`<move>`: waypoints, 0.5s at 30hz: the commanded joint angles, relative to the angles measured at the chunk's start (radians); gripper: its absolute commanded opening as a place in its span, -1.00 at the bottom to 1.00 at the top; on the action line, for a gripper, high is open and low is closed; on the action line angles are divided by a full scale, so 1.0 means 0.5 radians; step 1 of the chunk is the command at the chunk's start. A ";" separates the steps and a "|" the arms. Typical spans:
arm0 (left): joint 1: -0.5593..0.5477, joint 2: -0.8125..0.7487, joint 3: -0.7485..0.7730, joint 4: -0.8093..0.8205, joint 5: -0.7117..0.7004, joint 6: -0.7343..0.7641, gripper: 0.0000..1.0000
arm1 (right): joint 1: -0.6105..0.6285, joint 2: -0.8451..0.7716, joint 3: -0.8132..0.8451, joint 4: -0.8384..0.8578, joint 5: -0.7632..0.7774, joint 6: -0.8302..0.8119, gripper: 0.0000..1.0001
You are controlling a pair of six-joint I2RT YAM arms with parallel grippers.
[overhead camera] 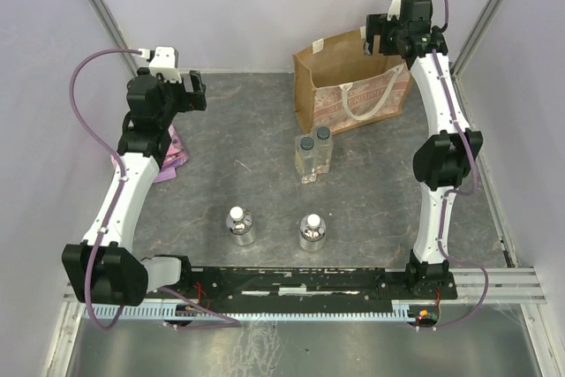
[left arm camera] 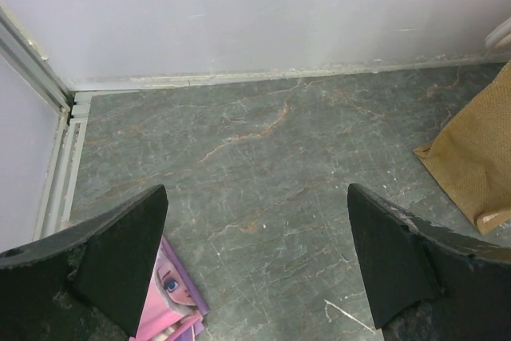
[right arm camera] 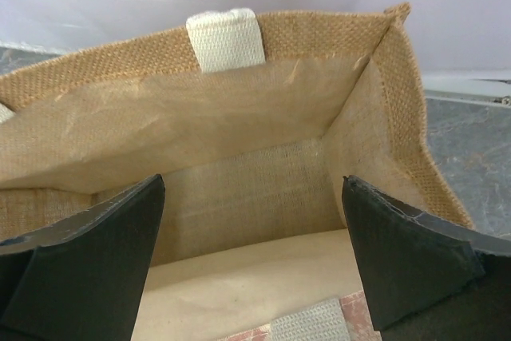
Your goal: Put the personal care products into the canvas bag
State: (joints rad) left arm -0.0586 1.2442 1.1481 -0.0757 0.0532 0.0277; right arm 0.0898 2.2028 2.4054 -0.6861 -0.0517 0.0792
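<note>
Right gripper [right arm camera: 254, 185] hangs over the bag [overhead camera: 307, 86] mouth, far right, jaws spread, holding nothing; left gripper [left arm camera: 257, 189] likewise spread and empty, but over the table, far left. We see tall bottles [overhead camera: 306, 158] upright just near-left of the bag, short bottles [overhead camera: 312, 232] nearer, mid-worktop [overhead camera: 221, 139].

I see a pink packet [overhead camera: 175, 154] lying flat on the grey marbled table [overhead camera: 247, 130], near its left wall.

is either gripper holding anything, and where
Nothing is held: the left gripper is open over the table, the right gripper open above the canvas bag.
</note>
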 commanded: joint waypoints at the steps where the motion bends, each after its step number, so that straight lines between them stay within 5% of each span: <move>1: -0.006 -0.104 -0.029 0.016 -0.054 0.104 0.99 | 0.006 0.035 0.064 -0.043 -0.037 -0.029 1.00; 15: -0.006 -0.105 -0.030 0.021 -0.081 0.131 0.99 | 0.006 0.080 0.039 -0.049 -0.060 -0.051 1.00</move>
State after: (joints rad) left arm -0.0586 1.2011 1.1118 -0.0784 0.0254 0.0498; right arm 0.0898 2.2715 2.4054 -0.7292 -0.0711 0.0662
